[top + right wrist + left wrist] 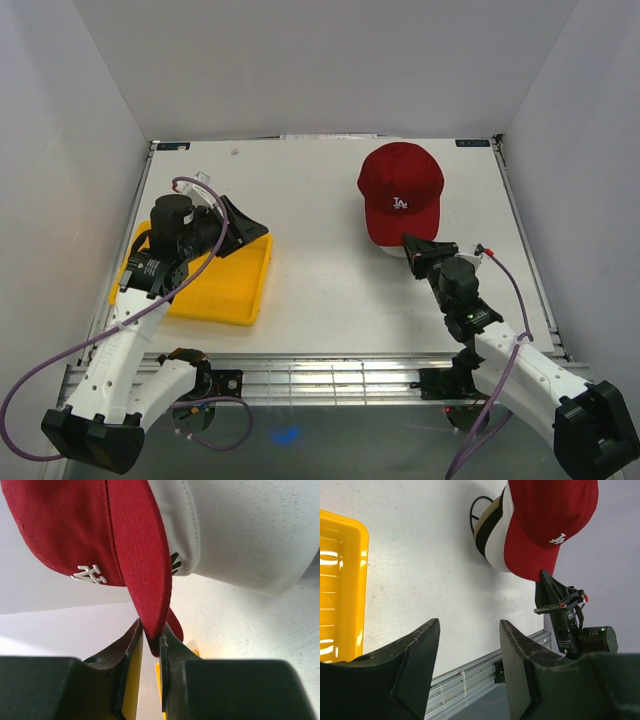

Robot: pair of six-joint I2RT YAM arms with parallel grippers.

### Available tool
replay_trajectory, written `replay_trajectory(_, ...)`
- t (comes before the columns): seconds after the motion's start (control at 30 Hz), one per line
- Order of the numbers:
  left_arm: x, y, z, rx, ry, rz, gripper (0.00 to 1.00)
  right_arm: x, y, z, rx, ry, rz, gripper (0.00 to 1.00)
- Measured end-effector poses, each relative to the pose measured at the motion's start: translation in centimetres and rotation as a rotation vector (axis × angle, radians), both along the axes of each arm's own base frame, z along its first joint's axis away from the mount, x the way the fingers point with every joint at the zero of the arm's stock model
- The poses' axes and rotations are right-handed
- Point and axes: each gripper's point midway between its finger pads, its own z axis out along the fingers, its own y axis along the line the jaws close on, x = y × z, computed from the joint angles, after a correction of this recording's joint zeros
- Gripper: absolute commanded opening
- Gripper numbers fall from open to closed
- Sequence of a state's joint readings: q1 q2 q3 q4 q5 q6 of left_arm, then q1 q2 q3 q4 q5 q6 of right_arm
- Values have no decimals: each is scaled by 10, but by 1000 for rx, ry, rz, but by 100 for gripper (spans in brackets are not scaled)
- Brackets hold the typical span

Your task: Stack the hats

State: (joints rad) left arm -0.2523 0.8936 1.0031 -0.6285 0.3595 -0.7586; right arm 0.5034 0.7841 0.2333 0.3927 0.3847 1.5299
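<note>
A red hat with a white logo tops a pile of hats at the back right of the table. In the left wrist view the red hat lies over a white hat and a tan and black layer. My right gripper is at the brim's near edge. In the right wrist view it is shut on the red brim, with the white hat beside it. My left gripper is open and empty above the yellow tray, far from the hats; it also shows in the left wrist view.
A yellow tray lies at the left front, under my left arm; it also shows in the left wrist view. A black wire loop sticks out from under the pile. White walls close in the table on three sides.
</note>
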Motion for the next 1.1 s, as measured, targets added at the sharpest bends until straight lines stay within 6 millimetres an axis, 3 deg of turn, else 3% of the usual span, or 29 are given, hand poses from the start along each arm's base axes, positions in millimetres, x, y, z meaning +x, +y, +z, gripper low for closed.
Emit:
replay_trajectory(0.53,0,1,-4,11,3,0,61,18,-18,-23,7,103,-7,8)
replay_trajectory(1.1,-2,2,-7,19,14,-2,61,23,-30,-41,-16,156,14,8)
